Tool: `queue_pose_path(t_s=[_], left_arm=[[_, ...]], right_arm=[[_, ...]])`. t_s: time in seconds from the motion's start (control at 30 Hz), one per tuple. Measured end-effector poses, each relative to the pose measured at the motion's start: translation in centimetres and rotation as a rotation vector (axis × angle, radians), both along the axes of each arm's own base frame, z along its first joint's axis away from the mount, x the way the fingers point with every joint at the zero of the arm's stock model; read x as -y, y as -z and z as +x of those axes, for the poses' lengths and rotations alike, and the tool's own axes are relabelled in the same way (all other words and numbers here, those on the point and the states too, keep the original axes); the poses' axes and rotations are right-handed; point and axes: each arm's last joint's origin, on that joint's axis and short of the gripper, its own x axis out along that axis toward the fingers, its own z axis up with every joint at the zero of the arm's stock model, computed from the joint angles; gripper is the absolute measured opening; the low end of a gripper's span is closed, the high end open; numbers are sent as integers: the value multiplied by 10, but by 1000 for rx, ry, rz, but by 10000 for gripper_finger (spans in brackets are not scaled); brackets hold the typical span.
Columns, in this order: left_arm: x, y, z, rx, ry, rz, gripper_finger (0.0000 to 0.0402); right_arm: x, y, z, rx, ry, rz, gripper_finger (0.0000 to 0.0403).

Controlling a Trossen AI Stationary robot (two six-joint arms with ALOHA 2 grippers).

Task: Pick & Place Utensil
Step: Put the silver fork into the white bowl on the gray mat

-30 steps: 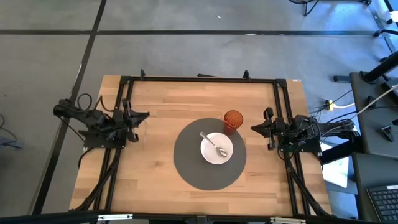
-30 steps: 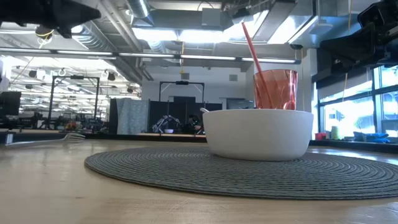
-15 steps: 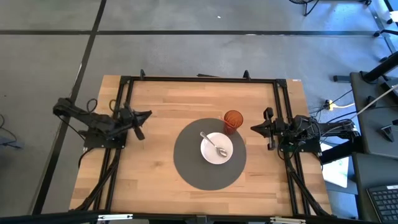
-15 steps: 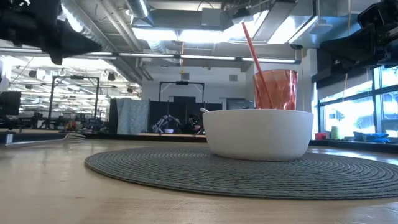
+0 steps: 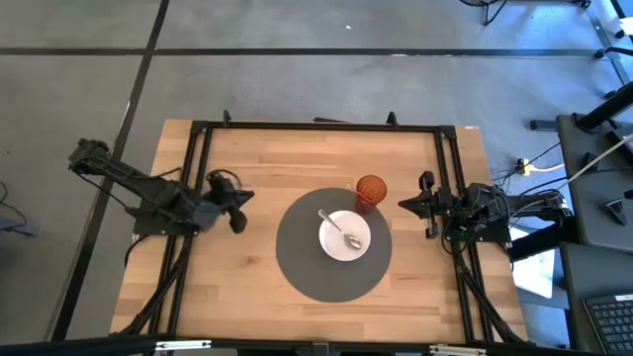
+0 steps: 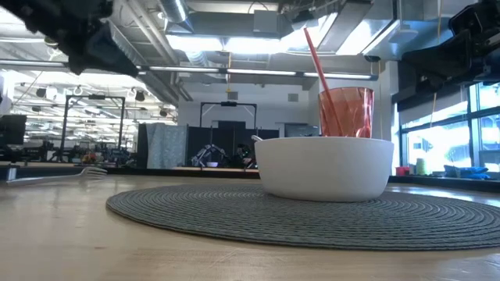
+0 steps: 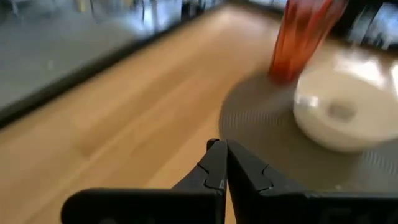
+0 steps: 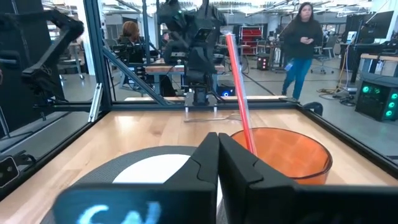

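A metal spoon [image 5: 341, 229] lies in a white bowl [image 5: 345, 236], its handle leaning on the rim toward the far left. The bowl [image 7: 341, 111] stands on a round grey placemat [image 5: 297, 259]. The low view shows a fork [image 6: 61, 176] lying flat on the wood at the picture's left. My left gripper [image 5: 240, 201] [image 7: 219, 149] is shut and hovers above the bare wood just left of the placemat [image 7: 261, 124], touching nothing. My right gripper [image 5: 404, 204] [image 8: 217, 140] is shut and waits at the table's right side, beside the cup.
An orange cup [image 5: 371, 193] [image 8: 283, 155] with a red straw [image 8: 239, 106] stands on the placemat's far edge, just behind the bowl [image 6: 324, 166]. Black frame rails [image 5: 316, 126] run along the table's far, left and right edges. A person [image 8: 301, 46] stands in the room beyond.
My left arm has stretched out, carrying its gripper toward the table's right, still short of the placemat's left edge. Its fingers stay shut. The bowl, spoon, cup and right arm have kept still.
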Motion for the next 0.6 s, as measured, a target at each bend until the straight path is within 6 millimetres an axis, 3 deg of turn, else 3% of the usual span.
queue_pose_path(t_s=[0.13,0.27,0.37,0.6], left_arm=[[2,-7,7,-245,-61,-130,3],[-3,4,10,-471,-230,-207,2],[-5,15,14,-575,-299,-231,4],[-2,34,26,-750,-282,-284,35]], right_arm=[[0,0,0,1,-1,16,6],[0,0,0,0,-1,16,6],[0,0,0,1,-1,21,6],[0,0,0,1,-1,24,6]])
